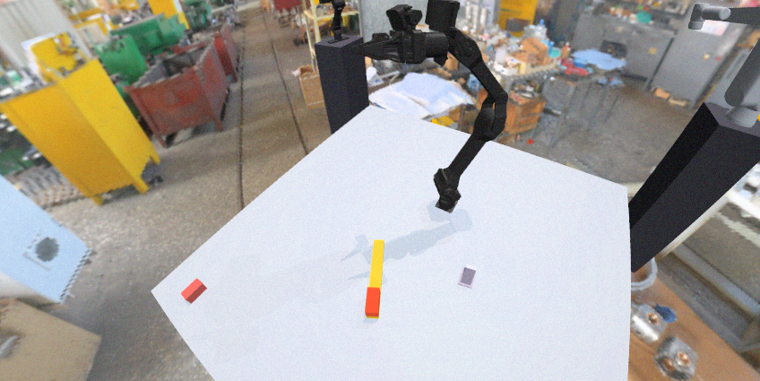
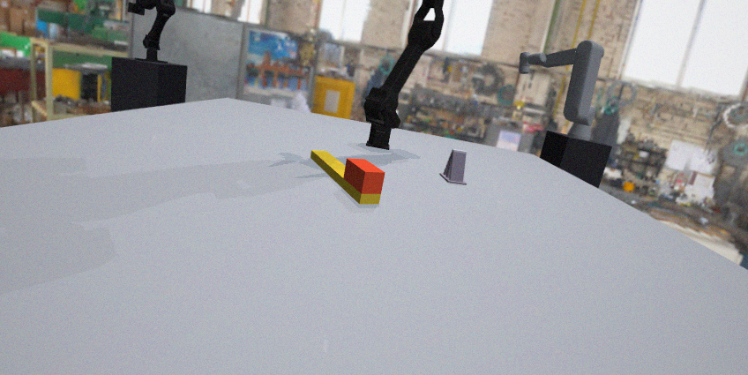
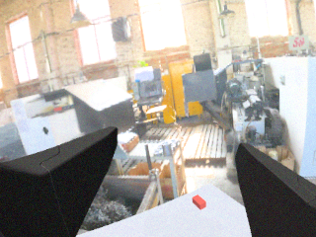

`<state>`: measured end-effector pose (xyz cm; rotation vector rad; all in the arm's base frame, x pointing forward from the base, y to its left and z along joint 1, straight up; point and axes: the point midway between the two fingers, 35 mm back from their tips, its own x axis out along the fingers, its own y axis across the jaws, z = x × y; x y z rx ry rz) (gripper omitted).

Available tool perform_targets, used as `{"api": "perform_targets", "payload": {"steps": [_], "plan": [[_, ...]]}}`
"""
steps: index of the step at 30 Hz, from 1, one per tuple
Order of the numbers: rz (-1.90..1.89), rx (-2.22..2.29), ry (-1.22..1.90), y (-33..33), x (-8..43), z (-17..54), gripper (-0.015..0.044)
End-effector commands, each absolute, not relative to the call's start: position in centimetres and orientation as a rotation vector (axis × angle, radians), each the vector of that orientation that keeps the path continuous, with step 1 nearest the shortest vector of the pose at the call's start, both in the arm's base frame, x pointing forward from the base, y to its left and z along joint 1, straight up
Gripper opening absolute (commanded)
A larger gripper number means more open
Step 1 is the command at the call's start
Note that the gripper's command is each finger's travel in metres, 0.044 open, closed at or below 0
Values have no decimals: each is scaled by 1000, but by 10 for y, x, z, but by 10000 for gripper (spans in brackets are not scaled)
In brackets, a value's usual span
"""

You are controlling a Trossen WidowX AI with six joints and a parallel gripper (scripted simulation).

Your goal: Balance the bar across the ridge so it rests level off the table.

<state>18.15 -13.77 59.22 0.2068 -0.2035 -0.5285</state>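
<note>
The yellow bar (image 1: 376, 264) (image 2: 326, 161) lies flat on the table (image 1: 533, 324) (image 2: 262, 276), with an orange-red block (image 1: 372, 301) (image 2: 362, 176) on top of its near end. The grey-purple ridge (image 1: 468, 275) (image 2: 455, 168) stands upright to the right of the bar, apart from it, with nothing on it. My gripper (image 1: 368, 42) (image 3: 178, 142) is open and empty, raised high above the table's back part and pointing left in the top view. It is outside the exterior view. The wrist view shows neither bar nor ridge.
A separate red block (image 1: 194, 290) (image 3: 198, 201) lies near the table's left corner. My arm's base (image 1: 446, 201) (image 2: 378, 135) stands behind the bar. Other arms stand on dark pedestals (image 1: 341, 78) (image 1: 693, 185) beyond the table edges.
</note>
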Motion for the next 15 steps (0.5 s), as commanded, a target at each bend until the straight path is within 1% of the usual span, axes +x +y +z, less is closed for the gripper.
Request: {"api": "perform_targets", "payload": {"steps": [1, 8, 15], "plan": [[-509, 365, -147, -150, 204, 569, 315], [-472, 590, -43, -156, 245, 531, 315], [-483, 807, 49, -161, 274, 496, 315]]}}
